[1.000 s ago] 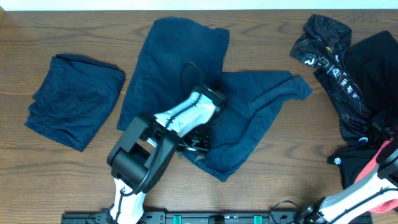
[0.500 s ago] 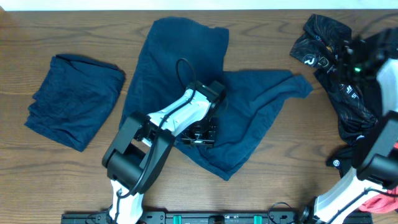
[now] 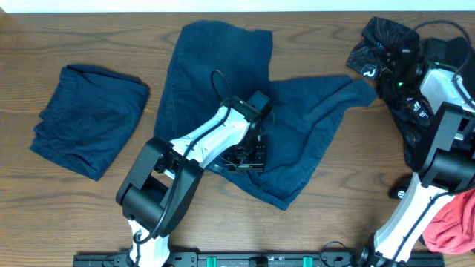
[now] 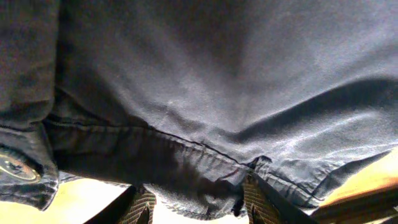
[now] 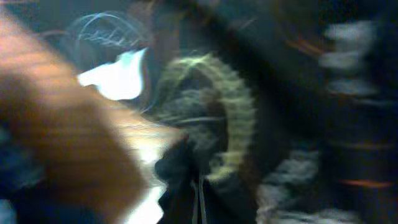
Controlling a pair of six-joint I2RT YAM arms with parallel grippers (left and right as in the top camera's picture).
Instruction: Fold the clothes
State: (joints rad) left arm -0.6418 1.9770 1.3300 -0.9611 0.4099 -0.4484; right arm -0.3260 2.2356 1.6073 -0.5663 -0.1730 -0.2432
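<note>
overhead: the left gripper sat low on the navy garment spread mid-table; the right gripper was over the black garment at the far right.
left wrist: its fingers stood apart, the hem sagging between them.
right wrist: too blurred to tell its grip.

Left arm and right arm show white shells, black joints, thin black cable; left hand has textured pads.

Two robot arms, two navy garments, one black printed garment, one red cloth, one table
</note>
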